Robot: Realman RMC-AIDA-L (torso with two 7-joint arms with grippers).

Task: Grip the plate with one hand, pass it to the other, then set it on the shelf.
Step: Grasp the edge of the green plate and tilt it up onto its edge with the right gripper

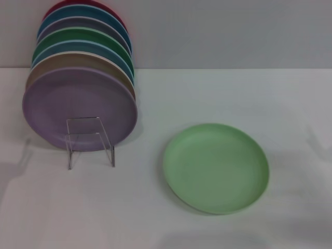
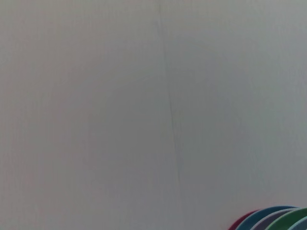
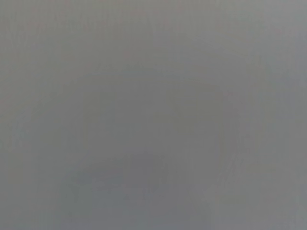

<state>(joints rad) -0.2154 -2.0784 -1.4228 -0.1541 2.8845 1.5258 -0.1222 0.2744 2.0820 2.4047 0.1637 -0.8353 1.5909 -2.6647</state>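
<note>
1. Head view first: the mint plate point(image 1: 216, 167) lies flat on the white table point(image 1: 259, 98), right of centre and toward the near edge, face up.
2. Nothing touches it. It sits alone on the bare tabletop, with a soft shadow under its near rim.
3. Over on the left stands the rack point(image 1: 89, 141), a small stand of thin metal wire, well apart from the mint plate.
4. That rack is loaded: a row of plates stands on edge in it, leaning back toward the wall point(image 1: 233, 31).
5. Front of the row is the lilac plate point(image 1: 78, 106), and the rack's open wire front crosses its lower part.
6. Behind the lilac one, the rims stack up in order: a tan plate point(image 1: 111, 65), a blue one, a dark green plate point(image 1: 88, 37) with a pale edge, a greyish-lilac one, another blue, and a red plate point(image 1: 111, 10) at the very back.
7. Left wrist view: almost all plain pale wall point(image 2: 96, 96) with a faint seam running down it, and the top rims of the racked plates point(image 2: 278, 218) peek into one corner, red, blue and green.
8. Right wrist view: an even grey surface, and I cannot make out any object there.
9. Grippers: neither one appears in any view, no arm and no fingers on show, so whether they are spread or closed cannot be told.
</note>
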